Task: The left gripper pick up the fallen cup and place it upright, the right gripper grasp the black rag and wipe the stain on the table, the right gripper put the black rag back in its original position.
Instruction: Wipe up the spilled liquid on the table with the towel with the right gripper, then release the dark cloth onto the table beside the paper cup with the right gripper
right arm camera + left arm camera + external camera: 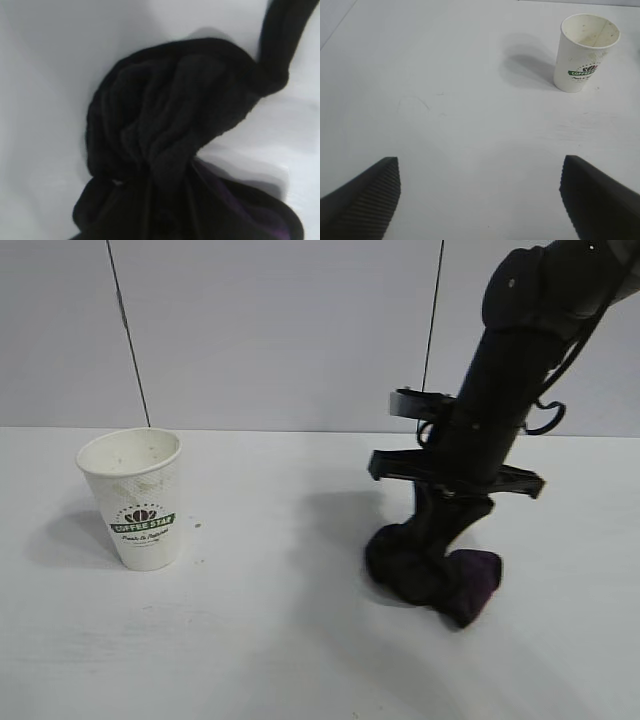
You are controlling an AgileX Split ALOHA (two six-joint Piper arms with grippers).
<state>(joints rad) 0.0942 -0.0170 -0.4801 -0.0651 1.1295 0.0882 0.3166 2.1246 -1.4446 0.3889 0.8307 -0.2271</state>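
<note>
The black rag (432, 575) lies bunched on the white table (280, 640), toward its right side and nearer the front edge than the back. The right gripper (437, 540) stands almost straight above it, arm leaning slightly, its tips buried in the cloth. The right wrist view is filled with dark folds gathered to a pinch, so the fingers appear clamped on the rag, which presses on the tabletop. A purplish lobe of cloth sticks out toward the right edge. No clear stain shows on the surface in any view, only small specks and faint smudges, so it is either under the rag or already wiped; I cannot tell which.

The cup (134, 498) stands upright near the left side, mouth up, well apart from the rag. The left gripper (480, 195) hovers over bare tabletop, fingers spread wide and holding nothing, the cup far ahead of it.

By my judgement the rag sits directly beneath the right claw, so the coming move is a slide or a release there
</note>
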